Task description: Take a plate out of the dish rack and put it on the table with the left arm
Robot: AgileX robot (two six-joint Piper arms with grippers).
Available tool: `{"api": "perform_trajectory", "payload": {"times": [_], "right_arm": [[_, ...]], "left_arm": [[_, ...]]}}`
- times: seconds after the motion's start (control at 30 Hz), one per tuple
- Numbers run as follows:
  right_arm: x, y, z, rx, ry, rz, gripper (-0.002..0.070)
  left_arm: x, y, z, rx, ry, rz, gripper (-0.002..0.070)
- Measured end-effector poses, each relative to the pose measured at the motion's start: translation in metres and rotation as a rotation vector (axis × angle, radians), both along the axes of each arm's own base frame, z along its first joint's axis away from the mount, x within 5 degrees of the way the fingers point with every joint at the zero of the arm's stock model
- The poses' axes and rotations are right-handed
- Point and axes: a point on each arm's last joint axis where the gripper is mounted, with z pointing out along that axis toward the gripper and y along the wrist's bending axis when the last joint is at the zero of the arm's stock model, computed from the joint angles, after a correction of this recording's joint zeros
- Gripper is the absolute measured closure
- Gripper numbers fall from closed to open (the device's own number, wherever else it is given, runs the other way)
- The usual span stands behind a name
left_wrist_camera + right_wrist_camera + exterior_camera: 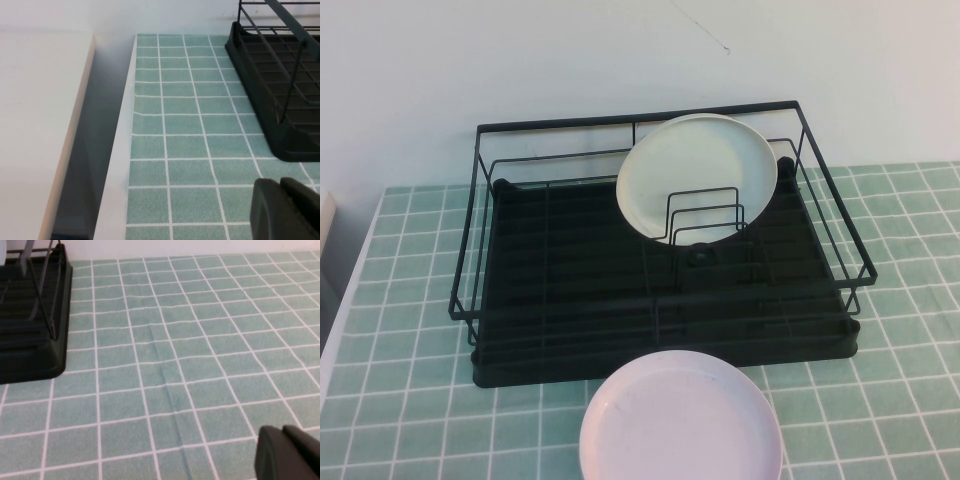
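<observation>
While no brand, label or writing can be read on anything, the count is plain: two plates and one dish rack. One pink plate [682,422] lies flat on the table [410,400] at the bottom centre of the high view, just in front of the rack's front edge, with its lower part cut off by the frame. One cream-white plate [695,170] stands tilted on edge in the dish rack [570,290], at the upper right of the rack, leaning toward the back rail behind a set of upright wire dividers [705,225]. The rack fills the middle of the high view, and a pale wall [520,60] rises behind it.

Neither arm appears in the high view. A dark part of the left gripper [285,210] shows at the lower right corner of the left wrist view, above bare green tiles, with a corner of the rack at the upper right; its fingers are together, holding nothing. A dark part of the right gripper [287,452] shows at the lower right corner of the right wrist view, over tiles, with a rack corner at the upper left; it is shut and empty too.
</observation>
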Motion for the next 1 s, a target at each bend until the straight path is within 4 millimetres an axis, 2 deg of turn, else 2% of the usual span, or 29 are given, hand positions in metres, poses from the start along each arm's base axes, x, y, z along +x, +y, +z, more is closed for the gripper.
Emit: {"api": "perform_trajectory", "payload": {"times": [1.0], "right_arm": [[0.0,0.0,0.0,0.0,0.0,0.0,0.0678]], "left_arm": [[0.0,0.0008,0.0,0.017,0.0,0.005,0.0677]]}}
